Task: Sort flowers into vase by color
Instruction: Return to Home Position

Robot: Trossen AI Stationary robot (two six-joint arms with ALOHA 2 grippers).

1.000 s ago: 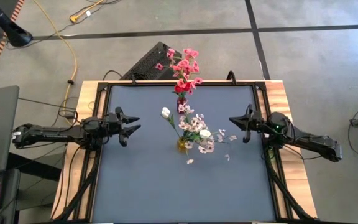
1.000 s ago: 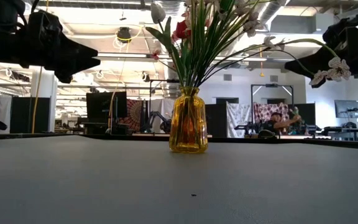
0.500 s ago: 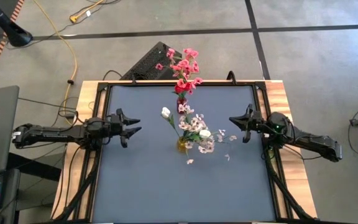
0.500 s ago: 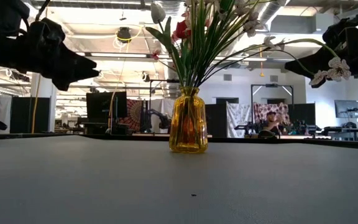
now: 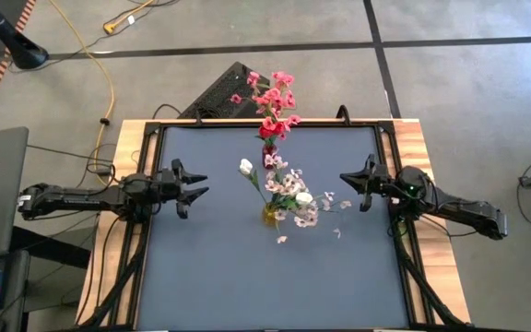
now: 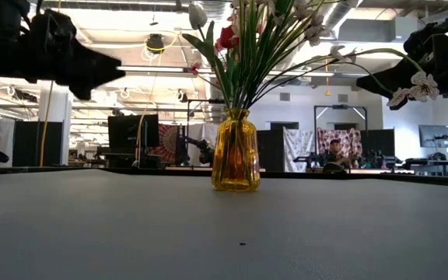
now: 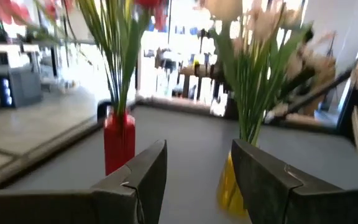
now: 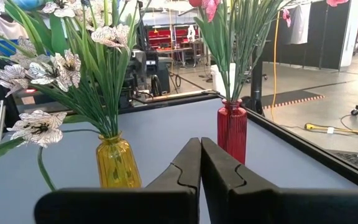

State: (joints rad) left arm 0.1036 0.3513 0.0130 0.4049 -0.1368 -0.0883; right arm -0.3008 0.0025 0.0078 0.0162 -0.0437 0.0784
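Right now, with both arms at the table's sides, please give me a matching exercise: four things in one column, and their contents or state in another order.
Column one:
1. red vase
2. yellow vase
3. left arm
4. right arm

Column two:
A. jaws shut
B. holds pink and red flowers
C. jaws open
D. holds pale white blossoms

Pairs: 1-B, 2-D, 3-C, 4-A.

The surface (image 5: pixel 210 267) is a dark grey-blue mat framed by a pale wooden border (image 5: pixel 418 138). Two vases stand upright on it, apart from each other. The yellow vase (image 5: pixel 270 215) sits close to the middle. The red vase (image 5: pixel 269 155) stands at 12 o'clock from it, nearer the far edge. In the low view a tiny dark speck (image 6: pixel 242 243) lies on the mat at 6 o'clock from the yellow vase.
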